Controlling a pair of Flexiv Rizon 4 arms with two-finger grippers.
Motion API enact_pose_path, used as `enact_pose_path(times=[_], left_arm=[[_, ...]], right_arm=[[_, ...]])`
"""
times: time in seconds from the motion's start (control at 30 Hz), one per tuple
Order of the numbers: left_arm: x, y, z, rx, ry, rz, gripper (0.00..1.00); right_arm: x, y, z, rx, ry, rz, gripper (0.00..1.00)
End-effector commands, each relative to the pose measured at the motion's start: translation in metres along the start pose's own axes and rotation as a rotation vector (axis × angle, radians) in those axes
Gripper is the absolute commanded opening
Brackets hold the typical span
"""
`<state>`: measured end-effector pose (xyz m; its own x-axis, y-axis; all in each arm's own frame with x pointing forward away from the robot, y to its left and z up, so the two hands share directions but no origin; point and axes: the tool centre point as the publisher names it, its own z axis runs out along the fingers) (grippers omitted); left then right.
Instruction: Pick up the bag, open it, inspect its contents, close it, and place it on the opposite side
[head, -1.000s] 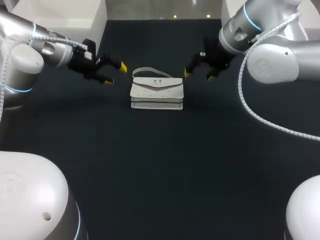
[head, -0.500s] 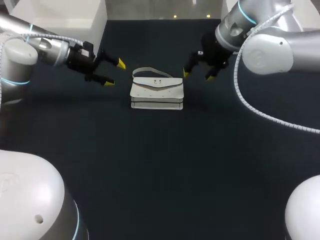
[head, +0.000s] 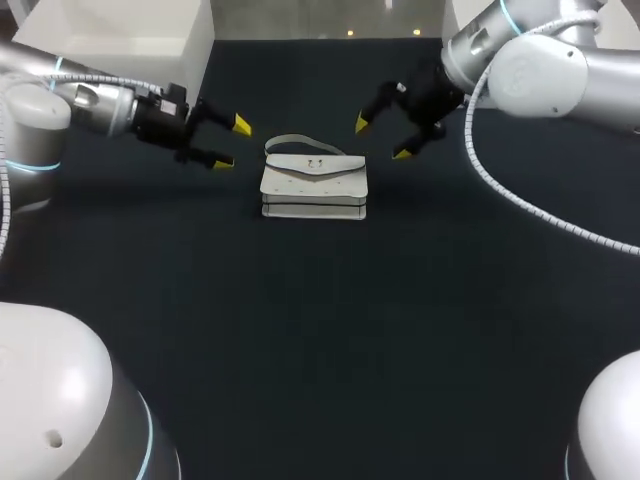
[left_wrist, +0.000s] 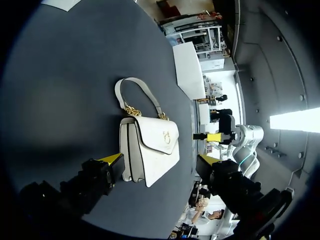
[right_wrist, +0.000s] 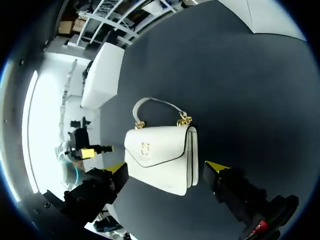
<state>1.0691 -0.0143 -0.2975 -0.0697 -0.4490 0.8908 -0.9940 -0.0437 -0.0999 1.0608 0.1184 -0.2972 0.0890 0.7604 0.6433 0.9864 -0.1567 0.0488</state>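
A white flap bag (head: 313, 185) with a short handle and gold clasp lies on the dark table, far middle. My left gripper (head: 231, 143) hovers just left of it, open and holding nothing. My right gripper (head: 381, 139) hangs open just right of the handle, also holding nothing. In the left wrist view the bag (left_wrist: 150, 150) lies ahead of the spread fingers of the left gripper (left_wrist: 159, 161), with the right gripper's yellow tip (left_wrist: 214, 136) beyond it. In the right wrist view the bag (right_wrist: 162, 155) lies ahead of the open right gripper (right_wrist: 166, 167), flap facing it.
A white block (head: 120, 40) stands at the table's far left corner and another (head: 458, 15) at the far right. Dark tabletop (head: 330, 330) stretches in front of the bag, towards the robot's base.
My right gripper has swung left towards the bag's handle and turned, its arm lifting back. My left gripper has barely shifted. The bag has not moved.
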Motion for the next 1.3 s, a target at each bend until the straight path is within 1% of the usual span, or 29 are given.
enact_pose_path(times=[0.03, 0.1, 0.27, 0.4, 0.53, 0.6, 0.67, 0.83, 1.0, 1.2, 1.3], left_arm=[[-0.005, -0.015, 0.009, -0.063, 0.046, -0.014, 1.00], [-0.002, -0.017, 0.012, -0.067, 0.050, -0.023, 1.00], [0.004, -0.015, 0.020, -0.106, 0.049, -0.012, 1.00], [-0.001, -0.020, 0.028, -0.120, 0.054, -0.033, 1.00], [-0.007, -0.023, 0.030, -0.121, 0.085, -0.090, 1.00], [-0.009, -0.025, 0.032, -0.131, 0.097, -0.131, 1.00], [-0.011, -0.024, 0.035, -0.145, 0.098, -0.161, 1.00], [-0.012, -0.021, 0.038, -0.149, 0.092, -0.195, 1.00], [-0.010, -0.012, 0.043, -0.175, 0.090, -0.198, 1.00], [-0.011, -0.007, 0.051, -0.193, 0.097, -0.132, 1.00], [-0.013, -0.008, 0.054, -0.196, 0.105, -0.126, 0.93]], right_arm=[[-0.010, 0.008, 0.006, 0.028, 0.060, 0.046, 1.00], [-0.013, 0.010, 0.011, 0.030, 0.080, 0.070, 1.00], [-0.021, 0.011, 0.025, 0.036, 0.090, 0.093, 1.00], [-0.022, 0.012, 0.030, 0.042, 0.136, 0.111, 1.00], [-0.022, 0.015, 0.033, 0.042, 0.166, 0.129, 1.00], [-0.022, 0.015, 0.036, 0.057, 0.191, 0.131, 1.00], [-0.022, 0.014, 0.038, 0.060, 0.194, 0.140, 1.00], [-0.023, 0.011, 0.041, 0.079, 0.221, 0.147, 1.00], [-0.021, 0.006, 0.045, 0.103, 0.238, 0.139, 1.00], [-0.020, 0.002, 0.055, 0.146, 0.275, 0.127, 0.91], [-0.020, 0.000, 0.059, 0.159, 0.281, 0.126, 0.82]])
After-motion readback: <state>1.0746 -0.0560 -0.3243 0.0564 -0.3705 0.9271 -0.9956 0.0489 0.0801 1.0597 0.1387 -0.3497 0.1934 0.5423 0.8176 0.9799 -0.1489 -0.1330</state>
